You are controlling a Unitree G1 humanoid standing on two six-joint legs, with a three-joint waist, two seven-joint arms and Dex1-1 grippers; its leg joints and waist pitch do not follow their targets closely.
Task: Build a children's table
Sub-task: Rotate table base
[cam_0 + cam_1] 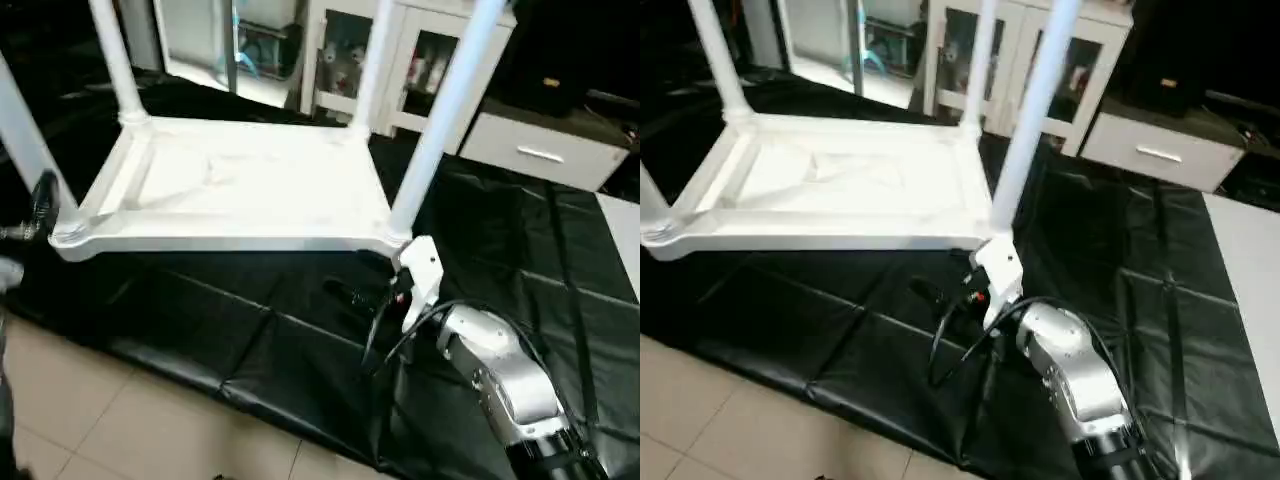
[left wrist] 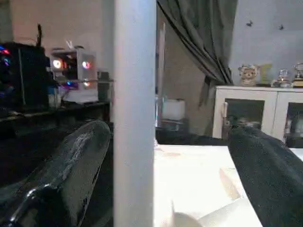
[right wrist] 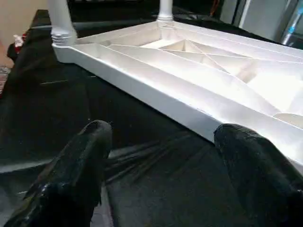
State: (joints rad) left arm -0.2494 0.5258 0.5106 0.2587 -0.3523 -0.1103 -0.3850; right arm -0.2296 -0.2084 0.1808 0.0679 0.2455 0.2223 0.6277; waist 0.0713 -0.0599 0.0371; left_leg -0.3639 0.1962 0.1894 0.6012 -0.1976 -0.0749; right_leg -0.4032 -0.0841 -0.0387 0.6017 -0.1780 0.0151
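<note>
The children's table lies upside down on the black-draped work table, its white ribbed top [image 1: 240, 180] facing up. Its white legs stand in the corner sockets: near left [image 1: 20, 130], far left [image 1: 115, 60], far right [image 1: 372, 70] and near right [image 1: 440, 120]. My left gripper [image 1: 42, 205] is at the near-left corner. In the left wrist view it [image 2: 168, 132] is open, with that leg [image 2: 135, 113] standing between the fingers. My right gripper [image 1: 348, 295] hovers low over the black cover just in front of the near-right corner. It [image 3: 161, 130] is open and holds nothing, facing the top's long edge [image 3: 180, 99].
The black cover's front edge [image 1: 200, 375] drops to a tiled floor [image 1: 90, 420]. Behind the work table stand a white glass-door cabinet [image 1: 335, 50] and a white drawer unit [image 1: 540, 150]. Black cables [image 1: 385, 335] loop beside my right wrist.
</note>
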